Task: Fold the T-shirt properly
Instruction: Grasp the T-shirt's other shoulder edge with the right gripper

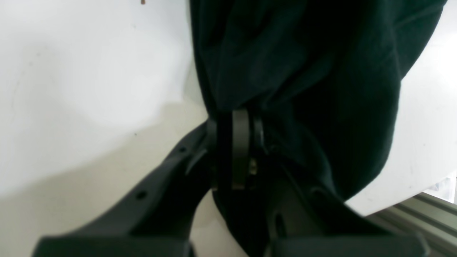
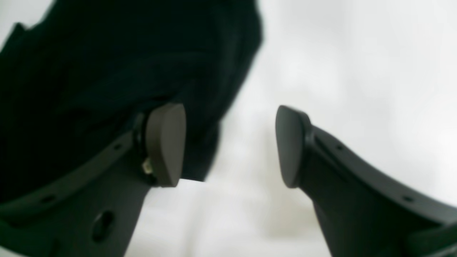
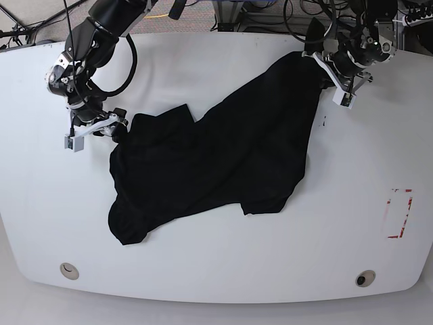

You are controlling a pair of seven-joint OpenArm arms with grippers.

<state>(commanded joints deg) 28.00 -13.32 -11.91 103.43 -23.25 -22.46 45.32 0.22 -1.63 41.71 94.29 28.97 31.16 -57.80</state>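
Pinching black cloth, left gripper (image 1: 238, 150) has its pads pressed together on an edge of the T-shirt (image 3: 216, 159) (fabric bunches over the fingers in the left wrist view). In base view that grip sits at roughly 1 o'clock on the white table (image 3: 223, 271). Shirt lies spread diagonally across the table, running from 1 o'clock down to 8 o'clock, crumpled, not folded. Right gripper (image 2: 230, 144) has fingers spread wide, nothing between them; its left pad (image 2: 166, 142) sits just beside the shirt's edge, at about 9 o'clock in base view. Red-marked rectangle (image 3: 399, 213) sits at 3 o'clock, well apart from the shirt.
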